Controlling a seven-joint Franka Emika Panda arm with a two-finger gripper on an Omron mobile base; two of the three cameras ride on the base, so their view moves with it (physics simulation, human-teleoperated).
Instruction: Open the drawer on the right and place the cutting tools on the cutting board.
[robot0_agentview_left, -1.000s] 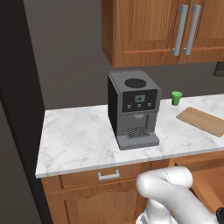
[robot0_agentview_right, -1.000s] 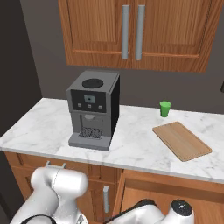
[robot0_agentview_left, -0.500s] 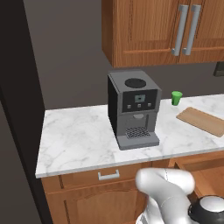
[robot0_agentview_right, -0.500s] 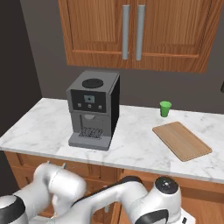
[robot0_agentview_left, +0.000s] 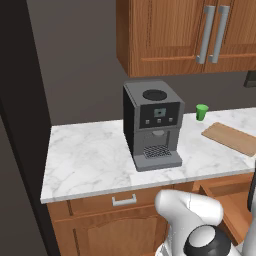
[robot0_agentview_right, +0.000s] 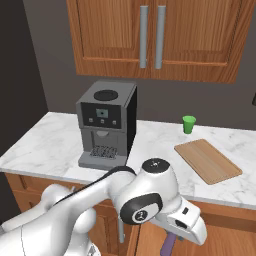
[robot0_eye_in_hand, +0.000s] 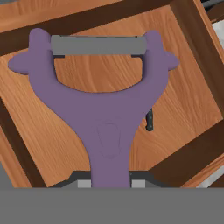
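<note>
No readable writing or brand anywhere; small display and three buttons on the coffee machine, nothing legible.

Counted, left to right in the right base view: one coffee machine at centre left on the marble counter, one green cup right of centre near the wall, one cutting board at centre right, lying flat and bare. Two long grey handles on the cabinet doors at top centre.

In the left base view: one small handle on the shut left drawer front at lower centre, coffee machine at centre, cup right of it, board at the right edge, open drawer at lower right below the counter edge.

One peeler, purple, Y-shaped with a grey crosswise blade, large in the centre of the hand view, handle running down into the gripper. Jaws narrow, closed on the handle. Open drawer behind it, plain wood inside, with one small dark item lying on its floor right of centre, too small to tell. Purple handle also seen under the hand at bottom centre of the right base view, well below and left of the board.
</note>
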